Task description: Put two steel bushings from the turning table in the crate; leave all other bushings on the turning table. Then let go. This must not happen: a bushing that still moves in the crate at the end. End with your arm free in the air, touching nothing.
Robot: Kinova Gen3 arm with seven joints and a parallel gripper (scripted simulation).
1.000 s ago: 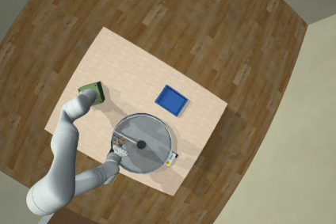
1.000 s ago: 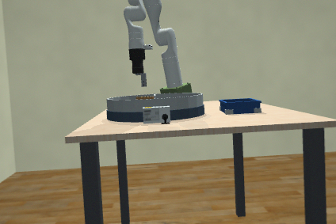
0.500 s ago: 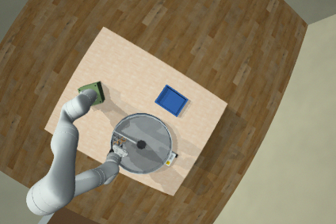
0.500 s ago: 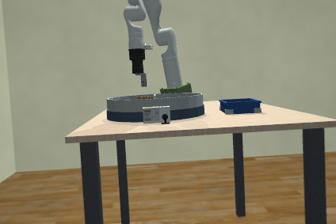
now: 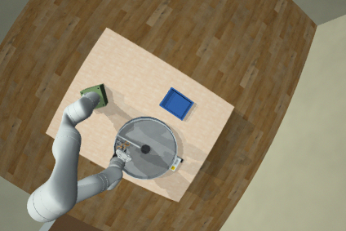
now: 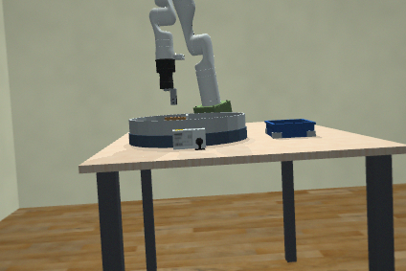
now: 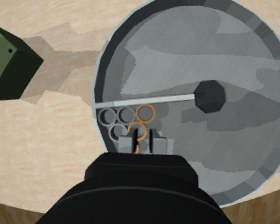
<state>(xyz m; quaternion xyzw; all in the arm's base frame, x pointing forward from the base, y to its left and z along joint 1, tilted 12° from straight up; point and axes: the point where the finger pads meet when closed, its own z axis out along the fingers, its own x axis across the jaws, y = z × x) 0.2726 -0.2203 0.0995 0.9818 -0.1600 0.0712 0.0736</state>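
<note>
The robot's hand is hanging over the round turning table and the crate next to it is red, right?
Not quite: the crate is blue, as the top view shows. The hand does hang over the round turning table, holding nothing.

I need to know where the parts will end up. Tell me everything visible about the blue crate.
The blue crate is a shallow, open-topped rectangular box that looks like plastic. It stands flat on the wooden table, beside the turning table but apart from it. Pale feet show at its lower corners in the exterior view. Its inside looks empty, and nothing but the table touches it.
</note>
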